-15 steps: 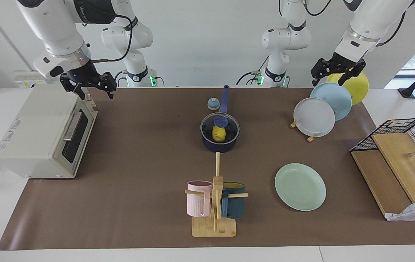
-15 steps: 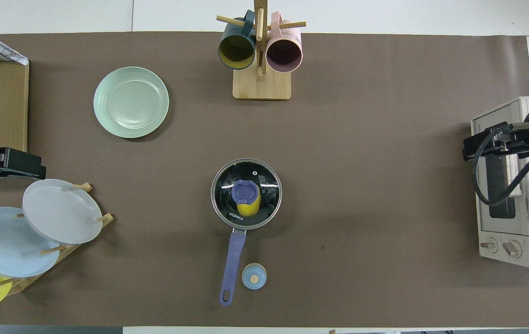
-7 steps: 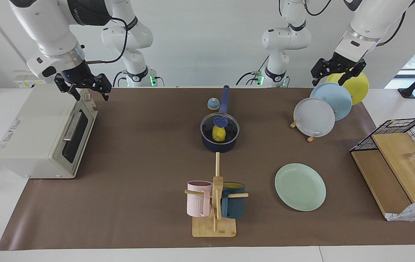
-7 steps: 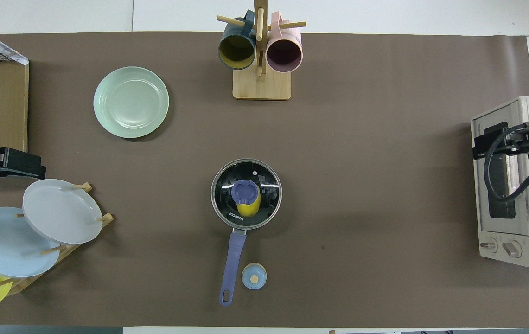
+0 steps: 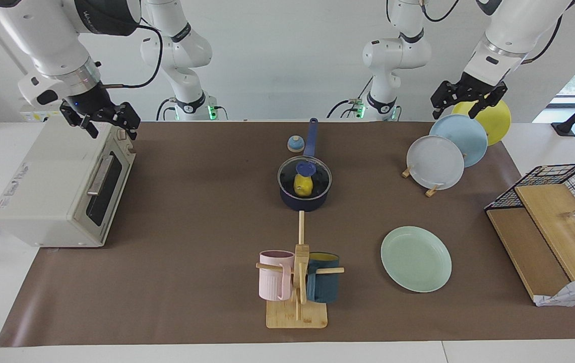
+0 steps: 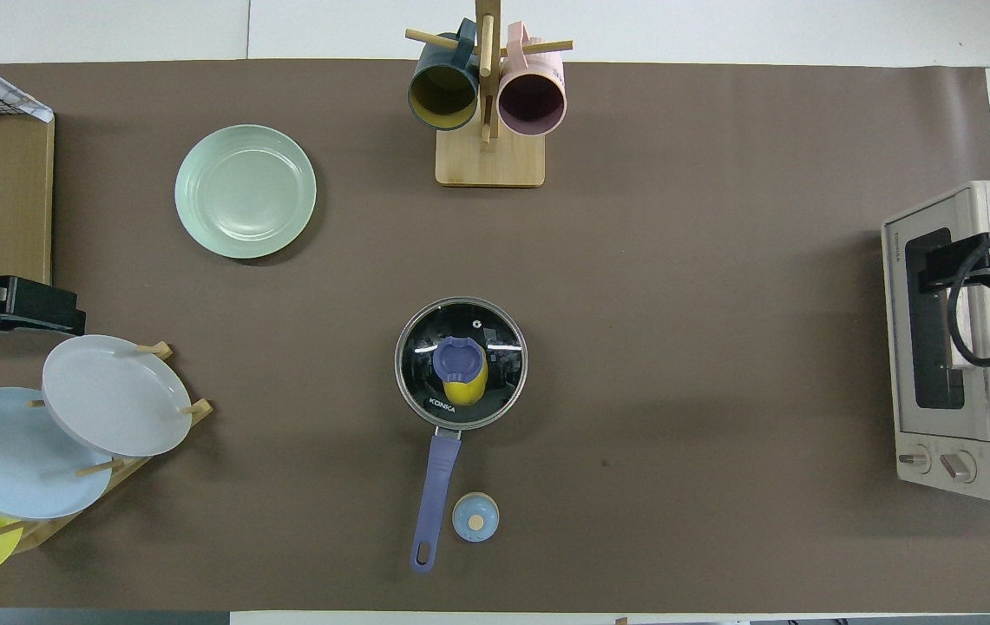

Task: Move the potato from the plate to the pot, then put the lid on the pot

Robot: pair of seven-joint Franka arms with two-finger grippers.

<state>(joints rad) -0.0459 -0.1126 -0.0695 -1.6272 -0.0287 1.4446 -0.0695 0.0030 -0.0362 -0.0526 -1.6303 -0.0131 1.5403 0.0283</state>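
Observation:
The yellow potato (image 5: 303, 187) lies inside the navy pot (image 5: 303, 203) in the middle of the table. The glass lid (image 5: 317, 176) with its blue knob sits on the pot and covers it. In the overhead view the potato (image 6: 465, 391) shows through the lid (image 6: 495, 338), and the pot's handle (image 6: 434, 495) points toward the robots. The mint-green plate (image 5: 416, 258) (image 6: 245, 191) lies bare, farther from the robots. My right gripper (image 5: 112, 132) (image 6: 937, 265) is open and empty over the toaster oven. My left gripper (image 5: 457, 112) (image 6: 43, 308) is open and empty, waiting over the plate rack.
A toaster oven (image 5: 55, 186) stands at the right arm's end. A rack of upright plates (image 5: 436, 161) and a wire basket with wooden boards (image 5: 549, 222) stand at the left arm's end. A mug tree (image 5: 297, 282) stands farther out. A small bell (image 5: 295, 144) sits beside the pot's handle.
My right gripper has moved away from the table's middle, toward its own end and over the toaster oven. The left arm, pot, lid and potato have not moved.

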